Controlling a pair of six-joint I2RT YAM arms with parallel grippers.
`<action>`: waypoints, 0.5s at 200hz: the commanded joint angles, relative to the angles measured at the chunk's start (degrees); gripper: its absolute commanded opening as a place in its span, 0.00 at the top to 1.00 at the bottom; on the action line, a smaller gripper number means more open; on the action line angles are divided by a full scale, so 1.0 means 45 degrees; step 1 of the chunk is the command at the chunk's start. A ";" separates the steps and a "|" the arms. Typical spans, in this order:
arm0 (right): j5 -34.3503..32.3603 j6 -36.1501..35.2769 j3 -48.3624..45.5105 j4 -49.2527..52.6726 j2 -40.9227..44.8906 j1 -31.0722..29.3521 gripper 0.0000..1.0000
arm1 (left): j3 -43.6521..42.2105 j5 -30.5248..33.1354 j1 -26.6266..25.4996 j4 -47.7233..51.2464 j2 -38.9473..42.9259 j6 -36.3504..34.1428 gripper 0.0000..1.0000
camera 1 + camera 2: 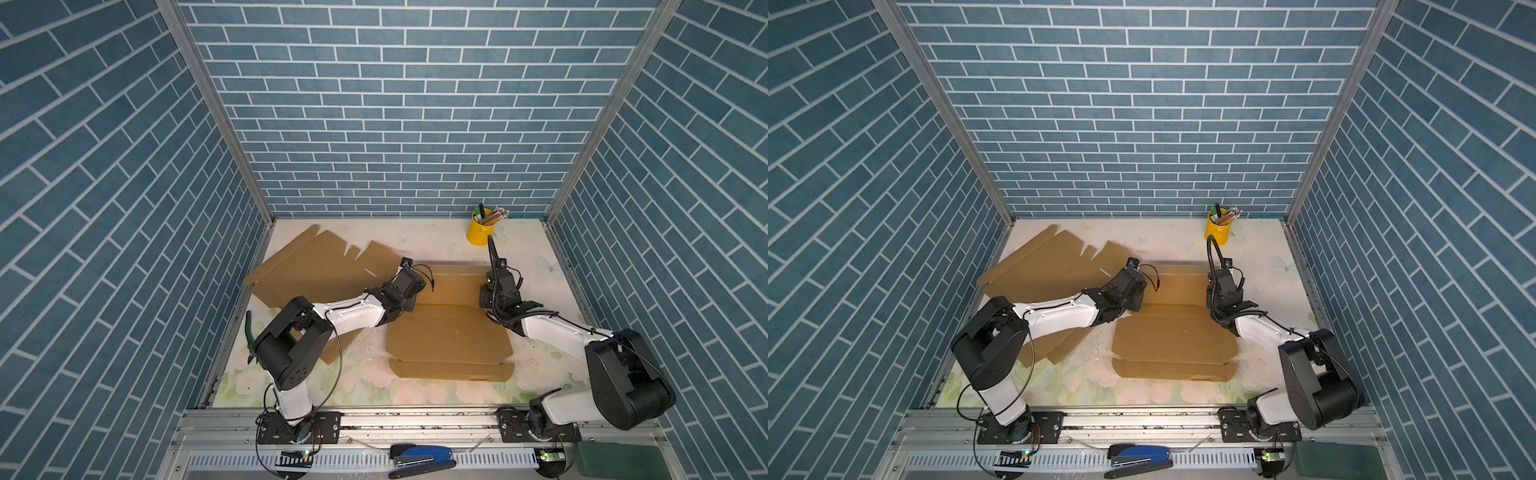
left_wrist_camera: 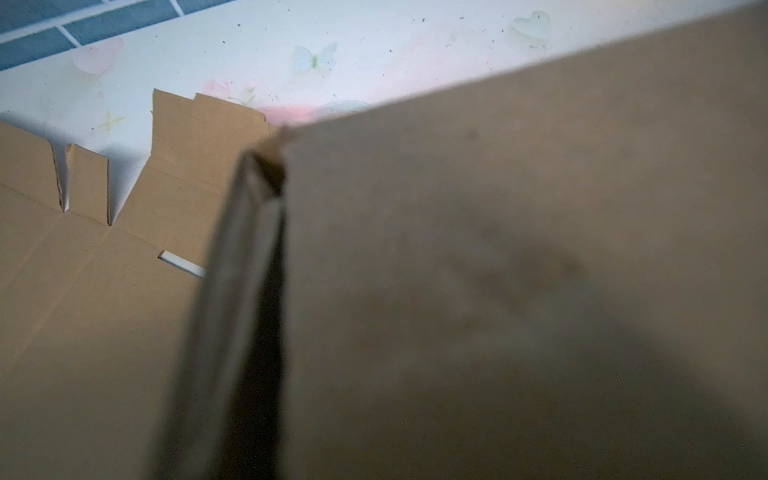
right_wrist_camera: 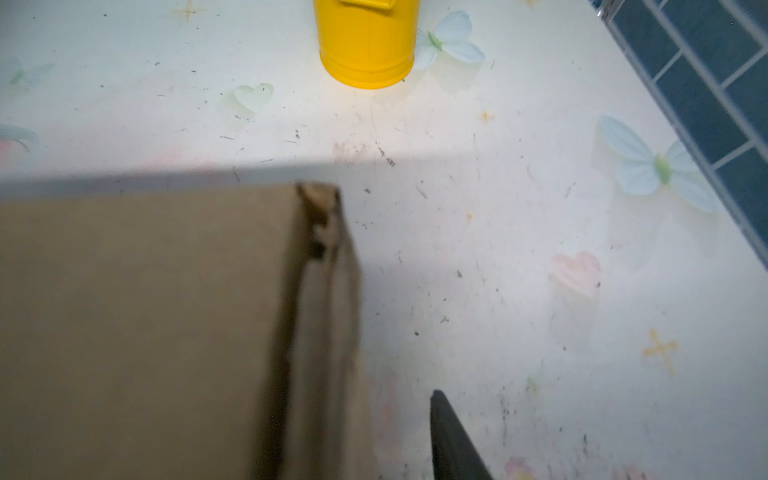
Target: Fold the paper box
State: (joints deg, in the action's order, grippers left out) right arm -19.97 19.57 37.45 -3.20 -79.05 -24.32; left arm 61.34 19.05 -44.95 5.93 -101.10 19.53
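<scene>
On the glossy floral counter (image 1: 415, 237) the paper box (image 1: 449, 336) lay in the middle, half formed, with its rear panel tipped up between both arms. That panel would likely spring flat if either side let go early, because stiff board fights its creases. The left arm could drag the spare sheet (image 1: 316, 266) lying just beside the box. The left end effector (image 1: 409, 291) was clenched on the box's panel. The right end effector (image 1: 488, 297) showed one dark finger (image 3: 453, 440) clear of the wall, and I could not tell whether it was released or clenched. The board was matte brown with notched tabs, and the tin (image 3: 365, 41) was smooth and yellow.
</scene>
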 commanded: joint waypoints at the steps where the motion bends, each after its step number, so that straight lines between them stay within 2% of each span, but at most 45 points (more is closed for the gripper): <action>1: 0.1174 0.0086 0.0549 0.1488 0.1075 -0.0007 0.54 | 0.0726 -0.0685 0.0170 0.2787 -0.0151 -0.0677 1.00; 44: 0.2833 -0.0576 0.0973 0.4258 0.2840 0.0250 0.34 | 0.2929 -0.1595 0.0490 0.6133 -0.1114 -0.1500 0.99; 71: 0.3913 -0.1345 0.1844 0.6277 0.3563 0.0705 0.32 | 0.3913 -0.2050 0.0783 0.7652 -0.1484 -0.2060 0.99; 100: 0.4594 -0.2208 0.3296 0.8136 0.3448 0.0731 0.30 | 0.5100 -0.2512 0.0911 0.9150 -0.1977 -0.2824 0.99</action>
State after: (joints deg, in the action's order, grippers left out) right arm -4.05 14.63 46.11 22.76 -63.70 -21.21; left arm 80.84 9.72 -41.34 34.89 -107.77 12.64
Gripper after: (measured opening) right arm 0.692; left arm 0.082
